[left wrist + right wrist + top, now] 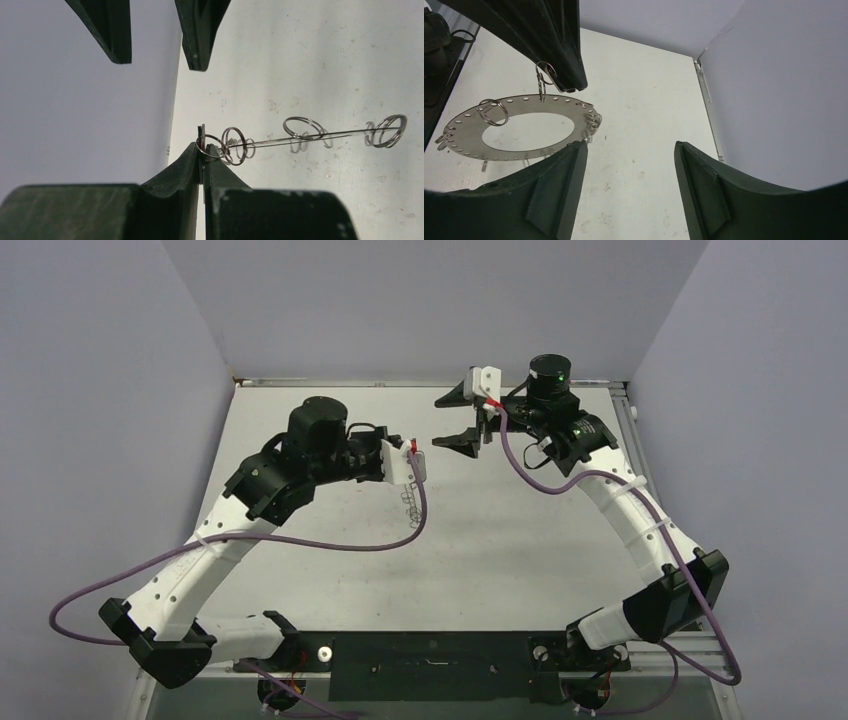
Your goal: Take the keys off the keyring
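The keyring (469, 132) is a flat grey washer with small holes and wire loops (491, 111) round its rim. It hangs above the table below my left gripper (420, 468). In the left wrist view it shows edge-on as a thin line (270, 142). My left gripper (203, 149) is shut on a small thin silvery key (202, 132), which a wire loop joins to the ring's rim. The key also shows in the right wrist view (547, 70). My right gripper (455, 418) is open and empty (630, 145), just right of the ring. More small pieces bunch at the ring's rim (591, 122).
The white table (500, 540) is walled by grey panels at the back and both sides. A metal rail (625, 415) runs along its right edge. Purple cables (300, 540) loop from both arms. A black base plate (430, 655) lies at the near edge.
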`<act>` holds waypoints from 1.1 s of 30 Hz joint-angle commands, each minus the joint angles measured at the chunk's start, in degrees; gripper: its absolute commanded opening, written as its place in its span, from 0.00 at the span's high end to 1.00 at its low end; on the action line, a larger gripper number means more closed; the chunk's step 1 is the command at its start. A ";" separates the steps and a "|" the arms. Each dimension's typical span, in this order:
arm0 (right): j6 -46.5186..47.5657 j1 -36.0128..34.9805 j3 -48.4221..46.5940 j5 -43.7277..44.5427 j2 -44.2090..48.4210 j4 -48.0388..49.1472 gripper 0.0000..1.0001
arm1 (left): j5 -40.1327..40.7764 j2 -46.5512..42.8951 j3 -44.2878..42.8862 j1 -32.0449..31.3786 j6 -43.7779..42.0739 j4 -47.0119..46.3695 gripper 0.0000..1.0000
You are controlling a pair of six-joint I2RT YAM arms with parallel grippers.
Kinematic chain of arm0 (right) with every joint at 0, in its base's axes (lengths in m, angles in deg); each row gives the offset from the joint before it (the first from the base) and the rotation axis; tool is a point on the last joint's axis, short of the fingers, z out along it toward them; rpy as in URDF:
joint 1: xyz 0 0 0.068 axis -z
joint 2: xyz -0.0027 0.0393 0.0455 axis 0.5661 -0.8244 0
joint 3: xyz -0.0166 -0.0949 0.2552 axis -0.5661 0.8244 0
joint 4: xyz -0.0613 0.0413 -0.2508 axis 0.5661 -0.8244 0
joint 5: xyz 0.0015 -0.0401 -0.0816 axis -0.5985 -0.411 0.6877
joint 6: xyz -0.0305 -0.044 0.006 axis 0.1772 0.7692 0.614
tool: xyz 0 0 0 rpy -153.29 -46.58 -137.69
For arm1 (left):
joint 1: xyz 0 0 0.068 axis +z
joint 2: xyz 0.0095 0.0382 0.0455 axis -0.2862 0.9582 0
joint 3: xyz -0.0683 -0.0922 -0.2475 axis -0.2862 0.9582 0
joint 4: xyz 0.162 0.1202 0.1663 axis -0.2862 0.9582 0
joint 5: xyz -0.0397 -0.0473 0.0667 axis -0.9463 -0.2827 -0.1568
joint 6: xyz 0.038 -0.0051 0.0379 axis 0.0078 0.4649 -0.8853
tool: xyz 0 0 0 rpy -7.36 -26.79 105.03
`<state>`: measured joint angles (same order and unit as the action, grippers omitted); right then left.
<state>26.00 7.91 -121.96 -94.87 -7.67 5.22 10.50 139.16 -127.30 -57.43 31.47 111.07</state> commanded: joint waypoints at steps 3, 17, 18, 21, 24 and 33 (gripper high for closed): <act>-11.49 1.80 2.99 0.77 4.76 7.08 0.35 | 3.46 2.70 -7.03 -0.07 4.39 6.63 1.00; -26.74 2.31 13.78 4.95 10.24 15.90 0.39 | 8.36 7.65 -12.94 -0.29 6.24 23.63 1.00; -27.00 2.31 14.35 4.95 10.34 15.95 0.40 | 8.71 8.25 -13.55 -0.33 6.45 25.47 1.00; -28.92 2.31 16.41 4.95 11.03 17.33 0.41 | 9.94 10.03 -15.55 -0.40 7.97 29.27 1.00; -31.29 2.31 18.61 5.17 11.71 20.19 0.43 | 11.39 12.36 -18.24 -0.42 10.27 32.26 1.00; -33.90 2.39 21.19 5.65 11.70 23.29 0.45 | 13.28 16.51 -22.70 -0.53 12.99 38.60 1.00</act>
<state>-6.06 9.81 -101.41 -89.49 1.82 23.58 22.54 155.11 -146.38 -57.58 42.25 146.63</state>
